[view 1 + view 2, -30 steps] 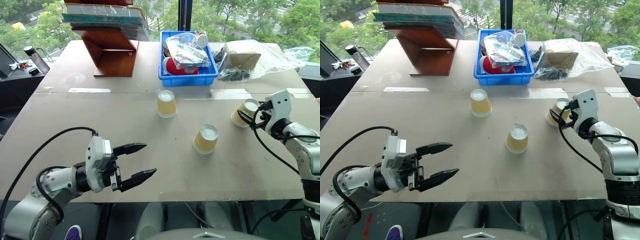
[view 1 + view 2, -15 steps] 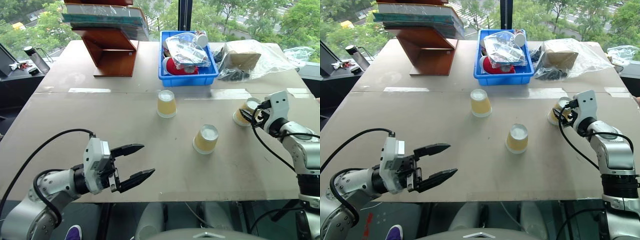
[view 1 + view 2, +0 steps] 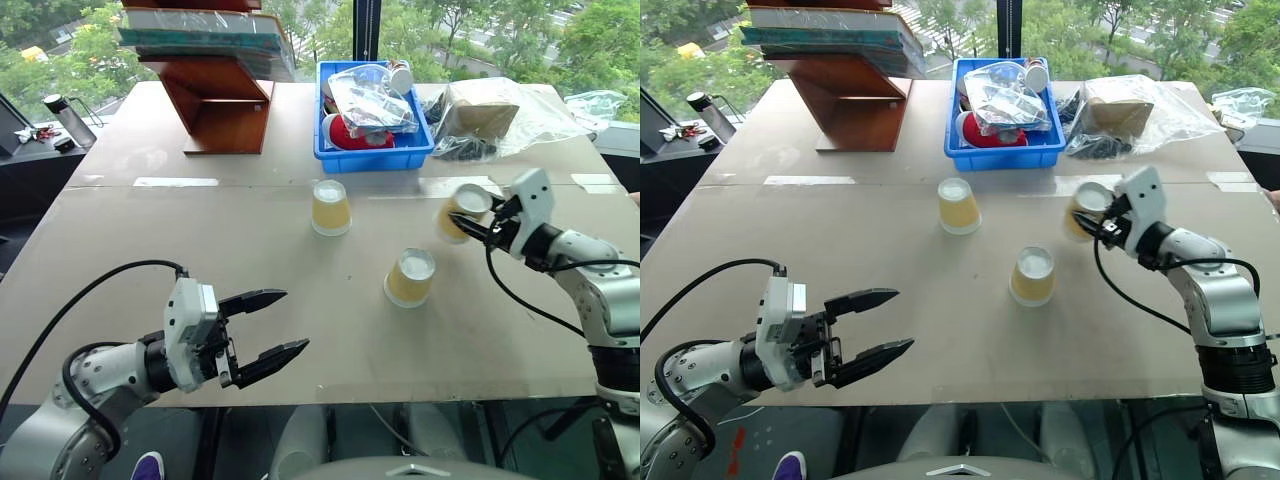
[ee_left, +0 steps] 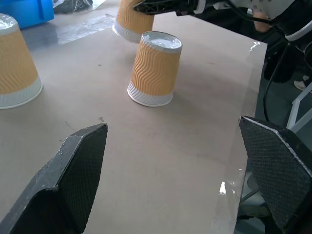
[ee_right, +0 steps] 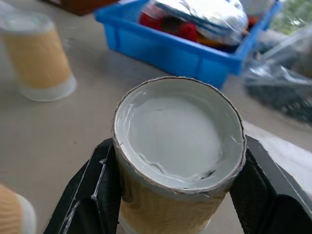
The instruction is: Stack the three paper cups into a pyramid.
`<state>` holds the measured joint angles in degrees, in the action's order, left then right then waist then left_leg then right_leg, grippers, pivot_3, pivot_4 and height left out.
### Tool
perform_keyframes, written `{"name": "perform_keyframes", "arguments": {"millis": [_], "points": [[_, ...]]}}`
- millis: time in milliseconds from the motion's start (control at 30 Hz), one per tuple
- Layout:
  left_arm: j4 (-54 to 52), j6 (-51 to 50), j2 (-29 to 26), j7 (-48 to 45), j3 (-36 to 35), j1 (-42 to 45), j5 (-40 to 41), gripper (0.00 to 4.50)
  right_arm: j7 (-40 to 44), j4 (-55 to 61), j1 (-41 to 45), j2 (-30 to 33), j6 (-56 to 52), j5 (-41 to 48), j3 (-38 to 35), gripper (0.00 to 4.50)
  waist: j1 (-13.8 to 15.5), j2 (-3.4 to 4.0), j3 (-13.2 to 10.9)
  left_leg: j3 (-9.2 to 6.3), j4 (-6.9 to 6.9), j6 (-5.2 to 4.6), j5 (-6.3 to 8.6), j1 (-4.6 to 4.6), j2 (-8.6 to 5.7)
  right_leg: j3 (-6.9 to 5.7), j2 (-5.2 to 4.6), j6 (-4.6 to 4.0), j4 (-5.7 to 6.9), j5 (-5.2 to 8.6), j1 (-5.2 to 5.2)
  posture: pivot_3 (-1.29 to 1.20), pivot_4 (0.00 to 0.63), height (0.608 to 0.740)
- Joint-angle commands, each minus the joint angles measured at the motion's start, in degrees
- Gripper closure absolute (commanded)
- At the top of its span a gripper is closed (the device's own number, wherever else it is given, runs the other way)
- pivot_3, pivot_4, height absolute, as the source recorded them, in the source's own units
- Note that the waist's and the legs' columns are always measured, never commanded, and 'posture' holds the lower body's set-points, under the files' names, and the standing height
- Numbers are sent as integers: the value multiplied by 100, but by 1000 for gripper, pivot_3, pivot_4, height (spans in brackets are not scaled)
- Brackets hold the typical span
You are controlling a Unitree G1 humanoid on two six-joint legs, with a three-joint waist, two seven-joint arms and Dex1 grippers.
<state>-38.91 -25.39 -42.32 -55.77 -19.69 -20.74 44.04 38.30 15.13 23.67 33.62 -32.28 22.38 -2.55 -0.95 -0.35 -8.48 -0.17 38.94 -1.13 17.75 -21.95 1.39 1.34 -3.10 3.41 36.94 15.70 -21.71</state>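
Right wrist view: right fingers (image 5: pixel 97 195) clamp 1 cup (image 5: pixel 178 161); left wrist view: left fingers (image 3: pixel 270 325) spread.

An office-like test room: a work table (image 3: pixel 150 250) by large windows (image 3: pixel 440 30) overlooking trees

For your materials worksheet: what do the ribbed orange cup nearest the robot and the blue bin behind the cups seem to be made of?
Ribbed orange cup: probably paper, matt; wavy corrugated sleeve, white rolled rim.
Blue bin: likely moulded plastic, smooth and slightly glossy, with uniform colour and thin straight walls.
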Motion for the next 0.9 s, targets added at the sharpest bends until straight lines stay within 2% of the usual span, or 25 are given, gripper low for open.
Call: {"name": "perform_keyframes", "arguments": {"millis": [33,200,367,667,900], "points": [[-73,123,23,-20,-64,-45,24,74,306,913,387,181,-315,225,364,2277,11,0,0,-3,0,0,0,-1,2,-3,0,0,0,0,0,0,150,740],[-80,127,24,-6,-19,-47,5,74,257,1465,1038,-12,-1051,698,688,2277,31,-4,1,-9,0,0,0,-4,0,-9,-11,0,-3,0,2,0,150,740],[-42,111,19,3,43,39,2,74,525,1711,1186,129,-1355,817,1135,2277,32,-4,1,-15,-1,3,-2,-5,-1,-16,-10,-1,-4,0,1,0,150,740],[7,106,22,-15,171,116,8,74,697,1227,1245,-93,-861,167,2053,2277,14,-4,1,-12,-2,5,-3,-4,-6,-14,-8,-1,-6,0,0,0,150,740],[-36,134,60,33,162,57,-5,74,782,955,1181,-276,-589,-94,2223,2277,19,-4,0,-13,-2,7,-4,-5,-7,-15,-8,-1,-6,0,0,0,150,740]]}}
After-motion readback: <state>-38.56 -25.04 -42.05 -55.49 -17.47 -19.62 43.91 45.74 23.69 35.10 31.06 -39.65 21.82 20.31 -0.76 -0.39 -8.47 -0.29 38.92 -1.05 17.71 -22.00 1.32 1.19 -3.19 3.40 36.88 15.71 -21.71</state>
